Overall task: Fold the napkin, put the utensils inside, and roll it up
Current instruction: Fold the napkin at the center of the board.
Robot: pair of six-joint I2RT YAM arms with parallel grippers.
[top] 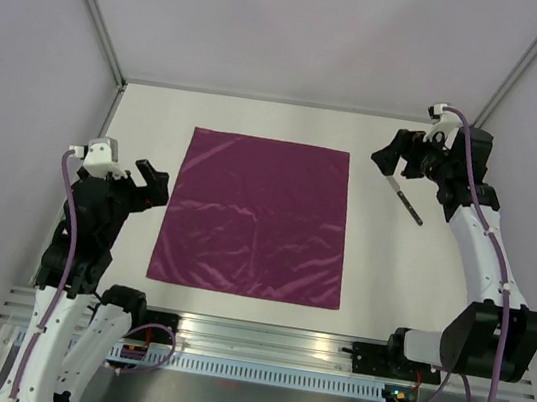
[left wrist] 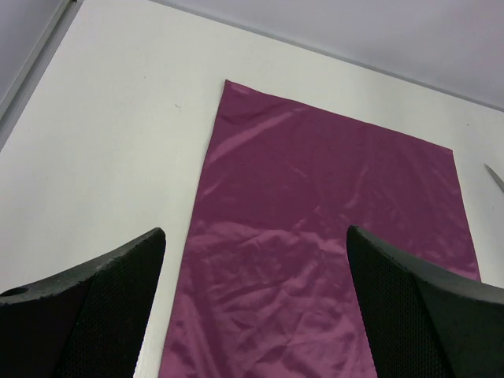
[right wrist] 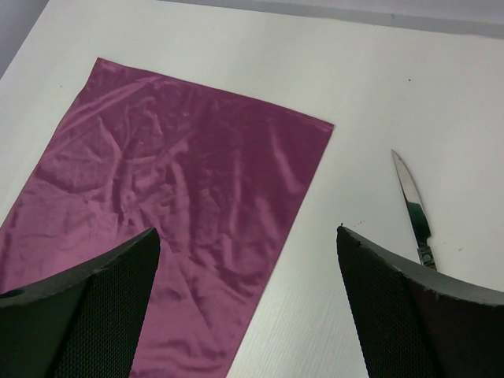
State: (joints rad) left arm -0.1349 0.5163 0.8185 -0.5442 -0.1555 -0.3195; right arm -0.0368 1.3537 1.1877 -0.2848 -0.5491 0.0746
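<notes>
And we're at the very start: the napkin (top: pixel 256 217) lies flat and fully spread in the middle of the white worktop (top: pixel 150 113), square to its edges. A few soft creases catch the light, and there's not a single fold in it yet. Off to its right, clear of the cloth, lies one table knife (top: pixel 405 203), silvery blade angled toward the far side, dark handle toward the near right (the only utensil I can make out in any view).

The left jaws hang spread wide and empty just beside the napkin's left edge, and from the left wrist view the cloth shows in the gap between them. The right jaws, also wide apart with nothing in them, hover by the knife's blade end.

That split looks deliberate: one arm by the cloth, one by the cutlery. My read is that the knife comes first, brought over the napkin while it's still unfolded. Folding after that means pinching an edge or corner, and this thin, slippery satin may slide rather than lift.
</notes>
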